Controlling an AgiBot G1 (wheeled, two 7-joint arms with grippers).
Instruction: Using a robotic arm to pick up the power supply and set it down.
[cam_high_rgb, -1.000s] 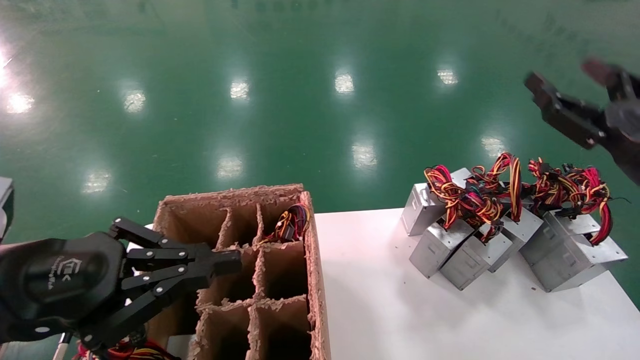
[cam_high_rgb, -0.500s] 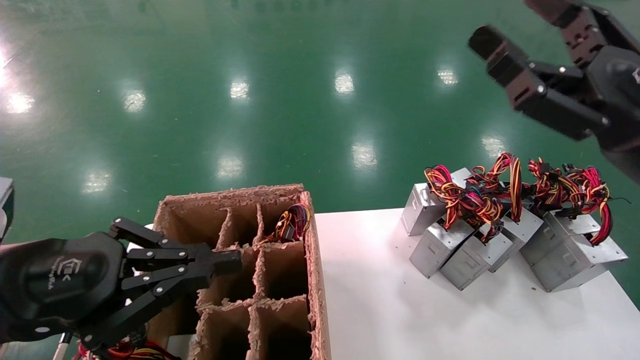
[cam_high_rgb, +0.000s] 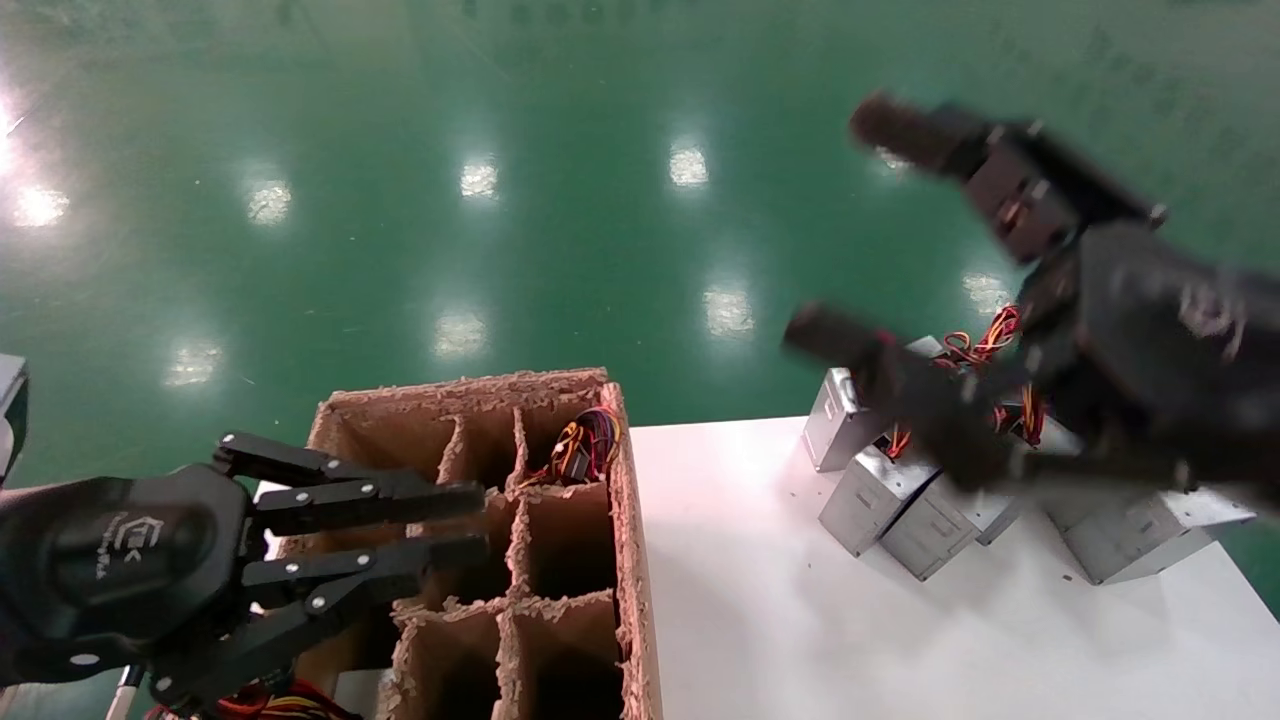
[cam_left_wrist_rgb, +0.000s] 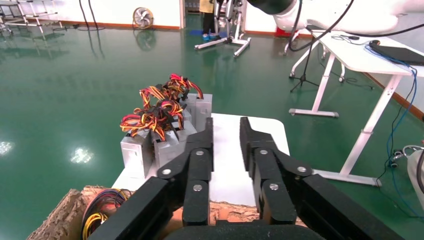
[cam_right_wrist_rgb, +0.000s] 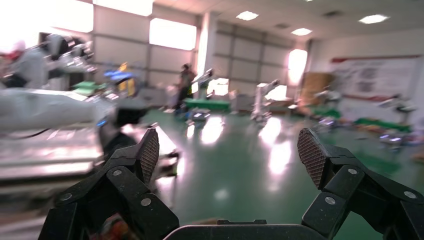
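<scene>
Right end effector (cam_high_rgb: 850, 230) is wide open above the power supply (cam_high_rgb: 885, 490) pile at the surface's (cam_high_rgb: 800, 620) far right corner — tangled wires could snag, dragging neighbours off the edge. Left end effector (cam_high_rgb: 470, 520) slightly open over the carton (cam_high_rgb: 630, 560).

Brown cardboard divider box (cam_high_rgb: 625, 560) at 7 o'clock, abutting white table (cam_high_rgb: 800, 640) at 5; glossy green floor (cam_high_rgb: 500, 250) toward 12.
</scene>
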